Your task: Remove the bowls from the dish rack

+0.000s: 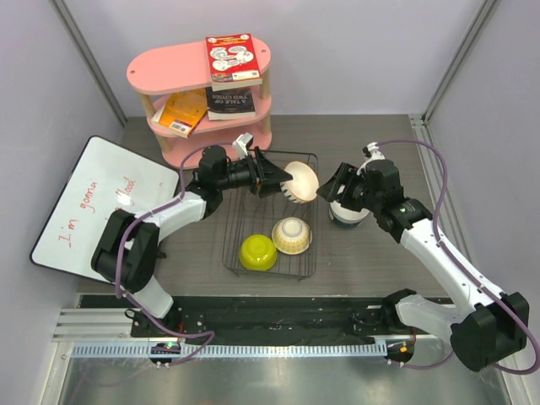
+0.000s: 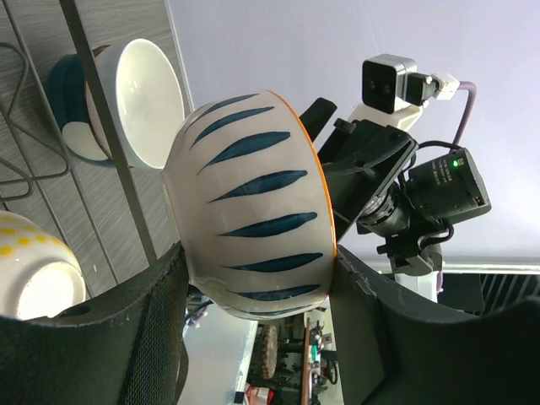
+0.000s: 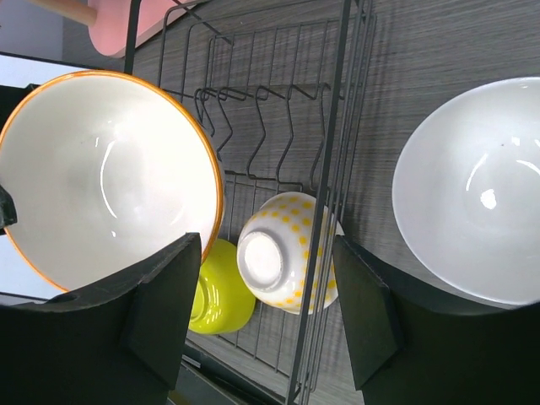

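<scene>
My left gripper (image 1: 283, 180) is shut on a white bowl with teal stripes and an orange rim (image 1: 301, 180) and holds it on its side above the far right of the black wire dish rack (image 1: 229, 240). In the left wrist view the striped bowl (image 2: 253, 202) sits between both fingers. My right gripper (image 1: 327, 187) is open and empty, just right of that bowl, facing its white inside (image 3: 101, 169). A yellow-green bowl (image 1: 258, 251) and a white yellow-dotted bowl (image 1: 292, 234) lie upside down in the rack. A white bowl nested in a teal one (image 1: 348, 213) stands on the table under my right arm.
A pink shelf with books (image 1: 202, 93) stands behind the rack at the far left. A whiteboard (image 1: 101, 202) lies at the left of the table. The rack's upright tines (image 3: 253, 126) stand at its far half.
</scene>
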Motion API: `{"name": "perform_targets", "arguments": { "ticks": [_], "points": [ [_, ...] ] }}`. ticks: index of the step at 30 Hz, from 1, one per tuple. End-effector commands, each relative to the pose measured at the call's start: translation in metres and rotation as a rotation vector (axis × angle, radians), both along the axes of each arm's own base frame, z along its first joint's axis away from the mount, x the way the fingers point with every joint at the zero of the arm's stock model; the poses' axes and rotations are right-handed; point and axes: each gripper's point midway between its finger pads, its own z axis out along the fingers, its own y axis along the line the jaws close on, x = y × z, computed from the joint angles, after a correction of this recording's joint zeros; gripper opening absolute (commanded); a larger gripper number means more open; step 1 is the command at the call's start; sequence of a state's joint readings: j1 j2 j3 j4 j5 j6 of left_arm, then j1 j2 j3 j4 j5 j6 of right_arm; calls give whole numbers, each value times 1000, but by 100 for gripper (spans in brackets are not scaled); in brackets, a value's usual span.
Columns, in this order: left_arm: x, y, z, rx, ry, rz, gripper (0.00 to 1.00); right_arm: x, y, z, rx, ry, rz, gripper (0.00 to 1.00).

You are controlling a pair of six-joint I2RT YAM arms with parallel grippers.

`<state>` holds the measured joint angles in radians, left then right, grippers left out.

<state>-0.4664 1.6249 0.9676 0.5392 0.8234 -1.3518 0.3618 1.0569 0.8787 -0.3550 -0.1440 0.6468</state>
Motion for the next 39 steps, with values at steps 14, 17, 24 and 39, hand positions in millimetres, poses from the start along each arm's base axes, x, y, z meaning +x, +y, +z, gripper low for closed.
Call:
{"name": "perform_targets", "arguments": {
  "ticks": [14, 17, 24, 39],
  "points": [
    [-24, 5, 26, -45, -102, -62, 6, 21, 28, -7, 49, -12, 10, 43],
    [-26, 6, 28, -47, -102, -68, 6, 20, 34, -8, 84, -8, 20, 43],
    [-29, 6, 30, -52, -108, -82, 6, 21, 48, -14, 113, 11, 52, 54],
    [-33, 6, 9, -18, -86, -103, 45, 22, 39, 0, 85, -34, -7, 1]
  ]
}}
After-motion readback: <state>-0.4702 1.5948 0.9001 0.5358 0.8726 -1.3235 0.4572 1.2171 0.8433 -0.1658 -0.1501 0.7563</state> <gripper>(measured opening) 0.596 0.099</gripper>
